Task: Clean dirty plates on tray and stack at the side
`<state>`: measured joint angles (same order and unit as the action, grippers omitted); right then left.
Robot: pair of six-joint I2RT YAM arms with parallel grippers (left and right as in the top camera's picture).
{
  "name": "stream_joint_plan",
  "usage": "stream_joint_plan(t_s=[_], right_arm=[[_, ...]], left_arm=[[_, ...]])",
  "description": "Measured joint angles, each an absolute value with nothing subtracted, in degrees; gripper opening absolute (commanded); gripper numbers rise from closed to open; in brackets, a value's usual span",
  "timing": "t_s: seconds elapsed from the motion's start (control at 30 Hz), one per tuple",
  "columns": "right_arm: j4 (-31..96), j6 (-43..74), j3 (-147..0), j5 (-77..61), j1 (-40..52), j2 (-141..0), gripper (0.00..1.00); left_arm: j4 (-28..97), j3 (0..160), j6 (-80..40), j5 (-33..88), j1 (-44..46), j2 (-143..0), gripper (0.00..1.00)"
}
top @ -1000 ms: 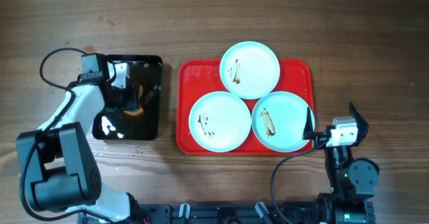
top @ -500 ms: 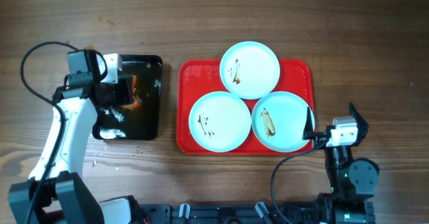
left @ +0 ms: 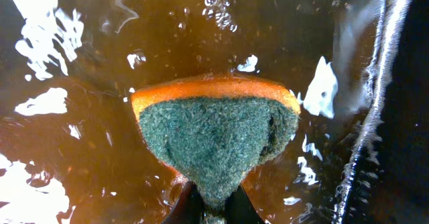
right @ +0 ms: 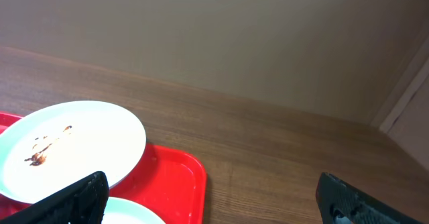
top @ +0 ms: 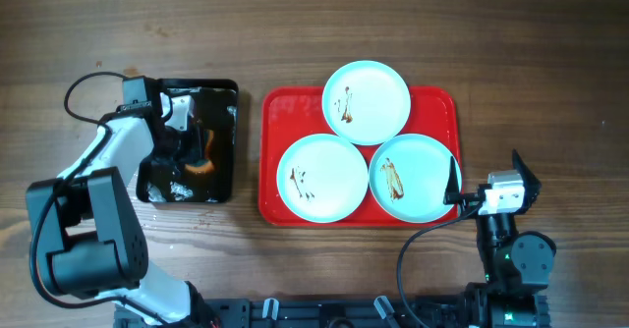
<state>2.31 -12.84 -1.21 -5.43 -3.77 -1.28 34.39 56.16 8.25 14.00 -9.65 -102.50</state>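
Three pale mint-white plates with brown smears lie on the red tray [top: 280,112]: one at the back [top: 367,102], one front left [top: 322,178], one front right [top: 415,177]. My left gripper [top: 187,141] is down in the black pan [top: 224,161] of brown water, shut on an orange sponge with a green scouring face [left: 218,133]. My right gripper [top: 491,198] rests open and empty at the front right, beside the tray's right edge. The right wrist view shows the back plate [right: 74,147] and a tray corner [right: 181,177].
The black pan sits left of the tray and holds brown, glinting water [left: 80,150]. Bare wooden table [top: 531,73] lies behind and right of the tray. A cable [top: 84,84] loops by the left arm.
My left arm has swung about over the black pan, shifting left and then back to the right, with the sponge in the water. The right arm and plates have not moved.
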Motion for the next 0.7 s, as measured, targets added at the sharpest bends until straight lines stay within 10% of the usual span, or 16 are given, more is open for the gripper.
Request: stream_joint_plan(t_s=[0.7], right_arm=[[2.6, -13.7, -1.2, -10.4, -3.8, -1.3, 1.00]], left_arm=[[41.0, 55.9, -1.4, 13.1, -4.8, -78.8, 0.04]])
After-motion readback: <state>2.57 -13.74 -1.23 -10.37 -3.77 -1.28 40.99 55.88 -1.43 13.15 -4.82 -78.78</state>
